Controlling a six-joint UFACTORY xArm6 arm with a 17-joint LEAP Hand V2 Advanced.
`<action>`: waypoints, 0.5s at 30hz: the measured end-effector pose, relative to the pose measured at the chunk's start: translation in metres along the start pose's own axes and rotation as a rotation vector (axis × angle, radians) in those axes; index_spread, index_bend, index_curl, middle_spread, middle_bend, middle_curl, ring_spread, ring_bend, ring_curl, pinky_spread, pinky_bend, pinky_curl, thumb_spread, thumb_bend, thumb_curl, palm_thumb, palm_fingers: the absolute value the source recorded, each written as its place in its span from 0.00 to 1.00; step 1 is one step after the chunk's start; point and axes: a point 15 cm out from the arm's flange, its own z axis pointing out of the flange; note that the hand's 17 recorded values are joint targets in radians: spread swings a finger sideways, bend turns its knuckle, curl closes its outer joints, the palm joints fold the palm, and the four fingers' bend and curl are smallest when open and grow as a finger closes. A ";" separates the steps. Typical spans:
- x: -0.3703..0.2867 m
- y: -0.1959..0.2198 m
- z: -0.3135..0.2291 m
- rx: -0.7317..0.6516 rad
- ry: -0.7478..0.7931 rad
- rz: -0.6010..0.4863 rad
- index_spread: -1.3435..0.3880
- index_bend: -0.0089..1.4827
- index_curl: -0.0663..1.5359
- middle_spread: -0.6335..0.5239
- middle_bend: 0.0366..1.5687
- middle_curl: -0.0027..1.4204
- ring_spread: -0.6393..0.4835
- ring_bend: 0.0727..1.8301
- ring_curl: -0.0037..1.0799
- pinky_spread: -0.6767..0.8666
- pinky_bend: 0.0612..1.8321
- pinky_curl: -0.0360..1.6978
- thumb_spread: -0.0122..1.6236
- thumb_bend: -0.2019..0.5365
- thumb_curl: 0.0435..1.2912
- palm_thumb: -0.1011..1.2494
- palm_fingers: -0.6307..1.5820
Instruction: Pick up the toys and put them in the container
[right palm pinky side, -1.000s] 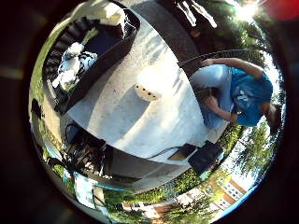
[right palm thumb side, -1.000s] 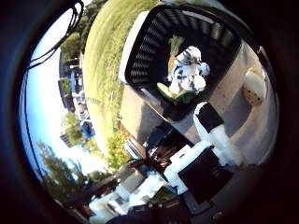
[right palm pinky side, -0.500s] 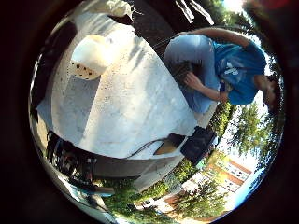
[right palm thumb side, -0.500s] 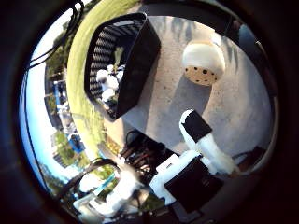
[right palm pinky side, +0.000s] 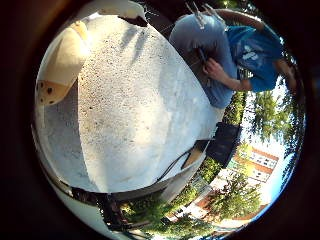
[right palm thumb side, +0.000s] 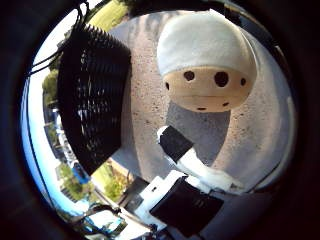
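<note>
Plush toy (right palm thumb side: 206, 60) lay on tabletop (right palm pinky side: 135, 115) near black container (right palm thumb side: 92, 95); probably soft, light, squashable. Robot hand (right palm thumb side: 192, 172) open, finger extended. Best grasp: around rounded white crown.

An outdoor yard is being shown: trees (right palm pinky side: 235, 197), grass (right palm thumb side: 111, 12), a brick building (right palm pinky side: 260, 162) and a speckled table (right palm pinky side: 135, 110) are being lit by sunlight.

From my feed, the toy (right palm thumb side: 206, 67) lies on the surface (right palm pinky side: 140, 115), close under the palm. The container (right palm thumb side: 92, 95) stands on the same surface beside the toy, apart from it. One of the hand's (right palm thumb side: 187, 185) fingers (right palm thumb side: 175, 145) reaches out over the surface just beside the toy, with a gap between them.
</note>
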 end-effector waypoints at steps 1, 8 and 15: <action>0.000 -0.001 0.002 0.000 0.009 -0.001 0.79 0.14 0.20 0.65 0.14 0.28 0.85 0.25 0.31 0.79 0.25 0.22 0.64 0.23 0.20 0.31 0.44; -0.013 -0.001 0.015 -0.023 0.065 -0.014 0.75 0.17 0.23 0.58 0.16 0.30 0.81 0.28 0.32 0.81 0.22 0.19 0.66 0.25 0.22 0.43 0.53; -0.029 0.009 0.022 -0.086 0.109 -0.060 0.65 0.12 0.24 0.49 0.24 0.37 0.73 0.42 0.42 0.80 0.36 0.24 0.66 0.23 0.22 0.44 0.70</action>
